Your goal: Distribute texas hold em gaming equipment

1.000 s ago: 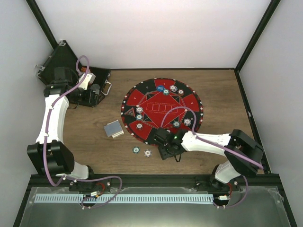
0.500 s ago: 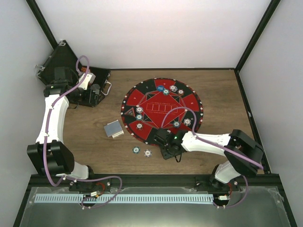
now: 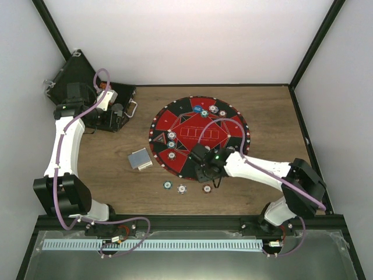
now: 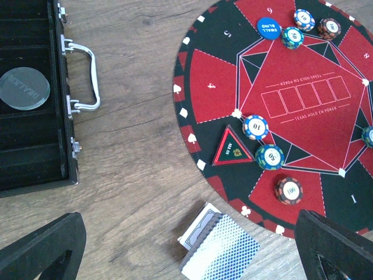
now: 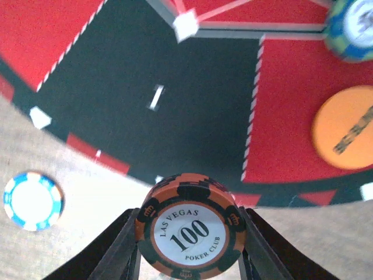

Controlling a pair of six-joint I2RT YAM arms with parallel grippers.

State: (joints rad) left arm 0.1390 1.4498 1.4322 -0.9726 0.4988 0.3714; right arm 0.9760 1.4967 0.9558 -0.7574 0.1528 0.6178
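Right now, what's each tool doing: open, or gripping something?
Left tool: open, holding nothing.
Right tool: closed on an orange-and-black 100 chip.

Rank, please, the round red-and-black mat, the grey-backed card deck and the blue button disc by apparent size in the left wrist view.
1. round red-and-black mat
2. grey-backed card deck, cropped
3. blue button disc

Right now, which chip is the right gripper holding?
The orange-and-black 100 chip, pinched in the right gripper; the blue-and-white chip lies loose on the table.
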